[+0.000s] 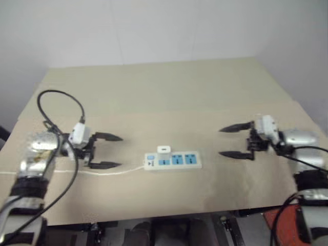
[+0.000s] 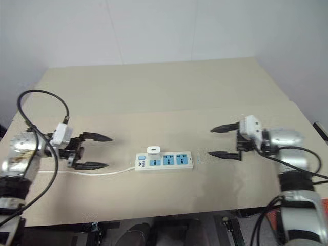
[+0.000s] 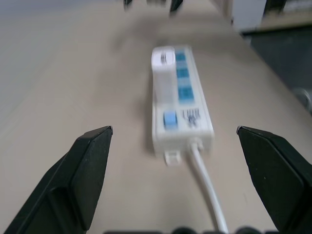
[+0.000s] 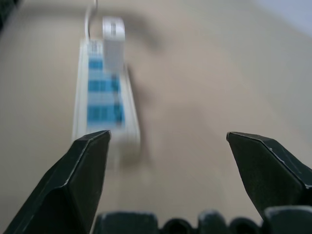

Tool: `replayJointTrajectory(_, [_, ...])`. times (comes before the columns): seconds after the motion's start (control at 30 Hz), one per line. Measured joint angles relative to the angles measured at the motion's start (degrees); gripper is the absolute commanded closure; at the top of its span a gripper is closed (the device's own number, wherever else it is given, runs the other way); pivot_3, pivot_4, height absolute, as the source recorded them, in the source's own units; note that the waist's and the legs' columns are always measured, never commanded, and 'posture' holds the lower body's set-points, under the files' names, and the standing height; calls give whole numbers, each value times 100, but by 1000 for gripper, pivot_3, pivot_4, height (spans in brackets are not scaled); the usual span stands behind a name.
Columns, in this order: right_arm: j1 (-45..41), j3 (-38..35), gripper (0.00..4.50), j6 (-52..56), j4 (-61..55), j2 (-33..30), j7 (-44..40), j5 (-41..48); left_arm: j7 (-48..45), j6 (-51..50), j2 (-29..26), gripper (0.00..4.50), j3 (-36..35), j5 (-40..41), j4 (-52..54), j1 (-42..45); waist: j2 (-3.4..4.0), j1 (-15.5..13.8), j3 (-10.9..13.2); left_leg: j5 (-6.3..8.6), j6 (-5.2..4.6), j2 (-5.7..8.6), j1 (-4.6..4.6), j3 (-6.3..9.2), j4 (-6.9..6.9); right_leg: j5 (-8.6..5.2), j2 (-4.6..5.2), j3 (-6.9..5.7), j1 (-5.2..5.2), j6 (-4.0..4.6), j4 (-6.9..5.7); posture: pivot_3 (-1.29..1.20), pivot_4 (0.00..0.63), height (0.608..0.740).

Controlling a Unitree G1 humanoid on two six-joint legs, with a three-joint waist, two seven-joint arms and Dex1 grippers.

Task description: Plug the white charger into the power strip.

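The power strip lies flat in the middle of the table, its blue socket faces up. The white charger stands upright on it at the socket nearest the switch end, with nothing touching it. My left gripper is open, empty, a short way left of the strip and pointing at it. My right gripper is open and empty too, a short way right of the strip and facing it. The left wrist view looks along the strip past the switch to the charger.
The strip's thin white cord runs left across the table under my left gripper. A black cable loops above my left arm. The beige table ends close in front of the strip. An orange-red thing lies below the table's right corner.
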State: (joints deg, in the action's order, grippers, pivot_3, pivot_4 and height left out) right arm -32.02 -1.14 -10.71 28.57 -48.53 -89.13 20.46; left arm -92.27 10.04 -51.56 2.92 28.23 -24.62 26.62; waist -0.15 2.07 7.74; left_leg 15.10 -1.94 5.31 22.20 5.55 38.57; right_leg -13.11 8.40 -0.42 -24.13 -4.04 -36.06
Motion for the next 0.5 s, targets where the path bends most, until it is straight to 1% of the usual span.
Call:
replayJointTrajectory(0.07, [17,44,0,464,-315,-382,-11,52,0,-10,-242,25,54,87,-8,-4,5,-12,3,9,-15,-3,-5,-5,0,-1,0,-1,0,2,2,0,150,740])
replayJointTrajectory(0.13, [68,24,0,619,-622,-587,-15,119,0,-8,-345,25,56,180,-6,-13,5,-6,3,16,-27,-11,-18,-14,-1,-2,-2,-4,9,3,1,0,150,740])
replayJointTrajectory(0.33, [378,31,0,519,-846,-600,-16,96,0,12,-337,25,65,215,-17,-46,3,-31,5,16,-28,-13,-19,-28,0,-2,-2,-2,8,3,-2,0,150,740])
replayJointTrajectory(0.5, [404,27,0,426,-884,-624,-11,52,0,12,-271,25,66,215,-19,-44,2,-43,5,15,-26,-15,-19,-36,1,-2,-3,-1,6,3,-2,0,150,740])
